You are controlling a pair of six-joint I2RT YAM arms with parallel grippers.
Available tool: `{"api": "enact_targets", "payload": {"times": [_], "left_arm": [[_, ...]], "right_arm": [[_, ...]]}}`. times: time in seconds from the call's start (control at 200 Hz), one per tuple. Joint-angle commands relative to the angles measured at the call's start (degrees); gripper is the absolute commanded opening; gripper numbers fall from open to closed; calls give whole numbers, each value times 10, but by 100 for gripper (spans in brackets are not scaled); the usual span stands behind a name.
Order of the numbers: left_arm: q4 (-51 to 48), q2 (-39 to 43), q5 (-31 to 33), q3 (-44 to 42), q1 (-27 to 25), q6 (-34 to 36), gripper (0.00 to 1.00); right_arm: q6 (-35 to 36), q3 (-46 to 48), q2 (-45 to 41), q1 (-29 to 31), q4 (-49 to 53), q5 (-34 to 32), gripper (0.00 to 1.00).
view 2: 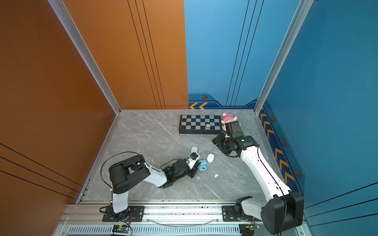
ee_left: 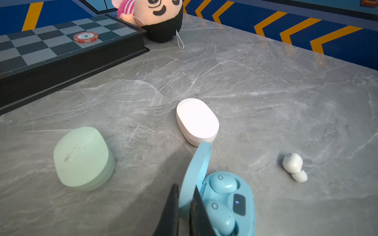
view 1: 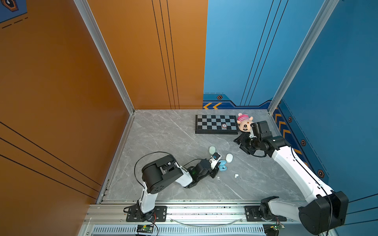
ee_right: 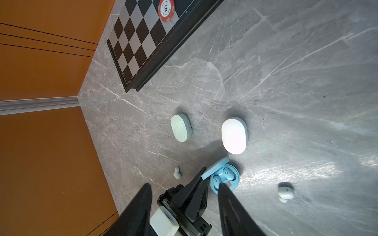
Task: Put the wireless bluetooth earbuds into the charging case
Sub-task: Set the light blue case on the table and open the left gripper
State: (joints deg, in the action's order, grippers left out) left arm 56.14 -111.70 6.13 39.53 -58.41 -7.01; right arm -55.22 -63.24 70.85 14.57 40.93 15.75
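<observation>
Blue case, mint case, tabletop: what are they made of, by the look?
The blue charging case looks moulded plastic, smooth satin; soft highlights on the lid. The mint-green case: likely plastic too, matte, with dark scuff marks. The tabletop: grey, white-veined, glossy glare; stone or a marble-look laminate, cannot tell which.

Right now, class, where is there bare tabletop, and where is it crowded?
Bare: between chessboard, orange wall and left arm; also between white earbud and front rail. Crowded: green case, white case, blue case by the left claw.
</observation>
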Motion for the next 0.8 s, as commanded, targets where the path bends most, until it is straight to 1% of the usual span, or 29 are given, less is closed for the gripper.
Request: {"api": "enact_targets", "payload": {"times": [0.0, 0.095, 0.25, 0.35, 0.46, 0.521, 0.571, 0.651, 0.691, 0.756, 0.766, 0.796], "left_arm": [[0, -13, -23, 10, 5, -11, 6], [0, -13, -25, 10, 5, -13, 9], [0, -9, -24, 8, 6, -15, 24], [1, -2, -26, 6, 6, -19, 30], [2, 26, -36, -5, 7, -24, 39], [1, 61, -39, -15, 7, -29, 46], [0, 106, -43, -28, 9, -38, 52], [-18, 192, -58, -45, 17, -46, 69], [-61, 242, -69, -46, 22, -45, 75], [-181, 323, -87, -31, 28, -23, 85], [-200, 335, -89, -27, 29, -20, 89], [-266, 369, -93, -17, 33, -10, 98]], "right_arm": [[-9, 3, -4, 3, -8, -12, 54], [-9, 5, -6, 3, -7, -12, 55], [-9, 8, -5, 3, -8, -13, 54], [-5, 6, -6, 3, -7, -13, 55], [25, 7, -5, 2, -2, -14, 55], [53, 5, -3, 1, 11, -21, 56], [84, -2, 2, 1, 33, -34, 58], [138, -16, 18, 2, 72, -49, 62], [162, -20, 26, 4, 86, -55, 67], [196, -24, 38, 10, 101, -71, 74], [200, -24, 40, 10, 103, -73, 76], [212, -26, 45, 13, 107, -80, 79]]}}
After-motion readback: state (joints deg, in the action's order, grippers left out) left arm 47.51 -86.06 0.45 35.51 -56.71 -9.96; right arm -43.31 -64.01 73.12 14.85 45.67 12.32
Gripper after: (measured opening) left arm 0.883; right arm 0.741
